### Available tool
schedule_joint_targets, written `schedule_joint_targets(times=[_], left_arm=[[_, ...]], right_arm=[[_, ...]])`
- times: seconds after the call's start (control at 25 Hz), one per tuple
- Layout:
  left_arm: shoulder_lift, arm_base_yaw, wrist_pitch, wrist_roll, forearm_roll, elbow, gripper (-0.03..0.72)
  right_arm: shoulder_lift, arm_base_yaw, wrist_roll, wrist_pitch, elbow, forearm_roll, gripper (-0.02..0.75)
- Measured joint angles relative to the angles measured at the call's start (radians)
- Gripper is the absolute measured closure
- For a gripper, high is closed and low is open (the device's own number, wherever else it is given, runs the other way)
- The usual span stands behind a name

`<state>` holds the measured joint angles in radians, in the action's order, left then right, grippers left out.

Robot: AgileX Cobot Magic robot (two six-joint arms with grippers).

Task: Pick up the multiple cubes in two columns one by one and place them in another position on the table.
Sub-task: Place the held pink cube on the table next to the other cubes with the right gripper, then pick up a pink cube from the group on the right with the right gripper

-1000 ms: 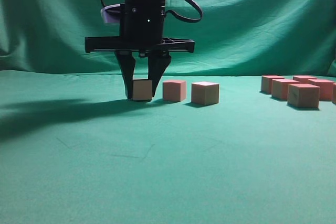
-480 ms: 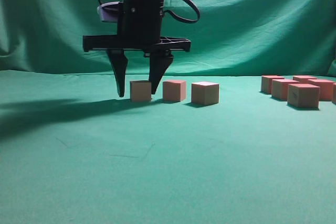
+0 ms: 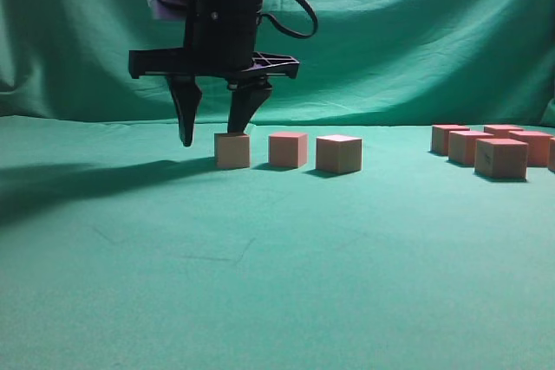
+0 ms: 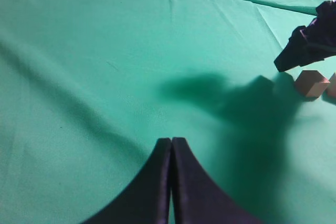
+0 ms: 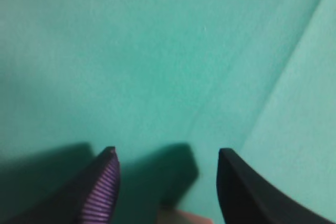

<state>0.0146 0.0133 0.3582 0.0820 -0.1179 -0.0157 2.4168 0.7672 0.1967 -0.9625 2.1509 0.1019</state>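
Note:
Three cubes stand in a row on the table (image 3: 277, 283): a left one (image 3: 232, 151), a middle one (image 3: 288, 149) and a right one (image 3: 338, 153). My right gripper (image 3: 211, 136) hangs open just above the left cube and a little to its left, holding nothing. In the right wrist view its jaws (image 5: 166, 153) stand wide apart, with the top of that cube (image 5: 184, 217) showing at the bottom edge. My left gripper (image 4: 171, 140) is shut and empty over bare cloth; far to its right it sees the same cube (image 4: 311, 83) under the right gripper (image 4: 302, 51).
Several more cubes (image 3: 500, 158) stand grouped at the far right of the table. A draped green backdrop (image 3: 416, 32) rises behind. The right arm's shadow (image 3: 78, 184) falls across the cloth at the left.
The right gripper opened off the left cube, leaving it on the table, then rose and drifted slightly left.

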Motion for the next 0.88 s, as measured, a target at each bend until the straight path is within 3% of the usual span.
schedule_joint_targets(times=[0.24, 0.52, 0.88], left_arm=[[0.0, 0.0, 0.0, 0.0, 0.0, 0.0, 0.688], [0.0, 0.0, 0.0, 0.0, 0.0, 0.0, 0.688], [0.0, 0.0, 0.0, 0.0, 0.0, 0.0, 0.688]], right_arm=[[-0.002, 0.0, -0.006, -0.034, 0.099, 0.039, 0.363], [-0.131, 0.0, -0.029, -0.265, 0.272, 0.043, 0.363], [-0.46, 0.0, -0.031, -0.3, 0.231, 0.074, 0.363]])
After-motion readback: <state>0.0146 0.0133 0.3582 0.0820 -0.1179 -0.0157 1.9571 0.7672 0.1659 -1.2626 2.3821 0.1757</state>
